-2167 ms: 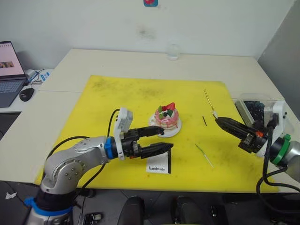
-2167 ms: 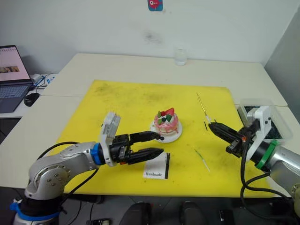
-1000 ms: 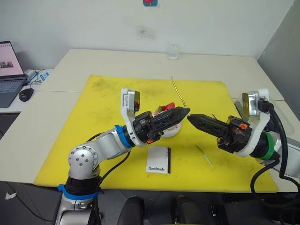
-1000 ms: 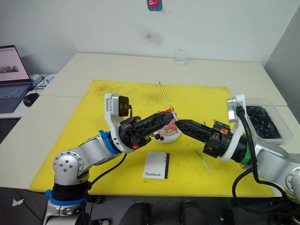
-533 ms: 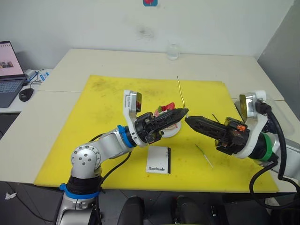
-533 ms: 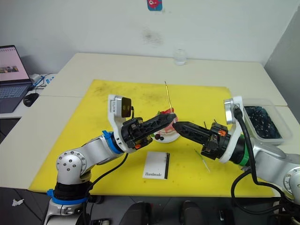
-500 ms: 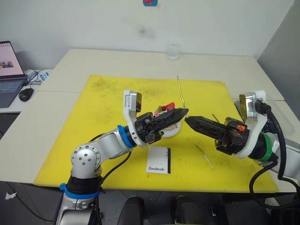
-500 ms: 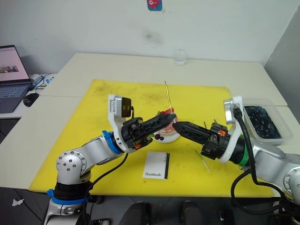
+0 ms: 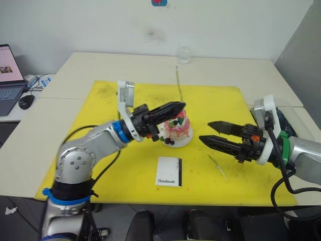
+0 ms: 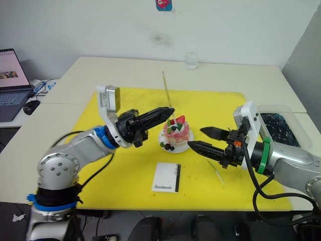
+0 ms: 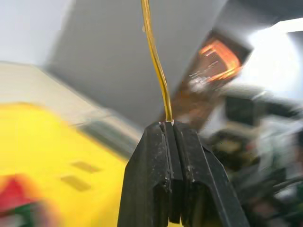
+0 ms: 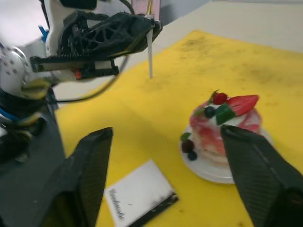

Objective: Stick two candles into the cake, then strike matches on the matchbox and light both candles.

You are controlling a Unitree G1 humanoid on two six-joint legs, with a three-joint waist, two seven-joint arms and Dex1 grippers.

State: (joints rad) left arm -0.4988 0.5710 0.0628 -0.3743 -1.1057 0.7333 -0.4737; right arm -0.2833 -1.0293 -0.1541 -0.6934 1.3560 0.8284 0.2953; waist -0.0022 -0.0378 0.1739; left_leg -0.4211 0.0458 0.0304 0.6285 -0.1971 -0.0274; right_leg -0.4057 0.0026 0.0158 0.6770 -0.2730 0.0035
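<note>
— What is spread across the pale table (image 9: pixel 125 68)?

— A yellow mat (image 9: pixel 120 150) is laid over it, and everything for the task is found on that mat. A laptop (image 9: pixel 9 75) and a mouse (image 9: pixel 24 102) are seen on a separate table at the robot's far left, a small clear glass (image 9: pixel 184 54) is stood near the wall, and a clear container (image 10: pixel 281 123) of dark items is placed off the mat's right edge.

— And the two grippers?

— The left gripper (image 9: pixel 181 106) is held just above the cake's left side, its fingers pressed together on one candle (image 9: pixel 178 83), which is pointed up and slightly back. The right gripper (image 9: pixel 206 131) is held to the right of the cake, apart from it, with its fingers spread wide and nothing between them.

— Where are the remaining things?

— The cake (image 9: pixel 177 128) is set on its white plate (image 9: pixel 186 142) near the mat's middle. The matchbox (image 9: pixel 168 171) is laid flat just in front of it, black strip on the right. The second candle (image 9: pixel 218 166) is left lying on the mat under the right gripper. The matches cannot be made out.
</note>
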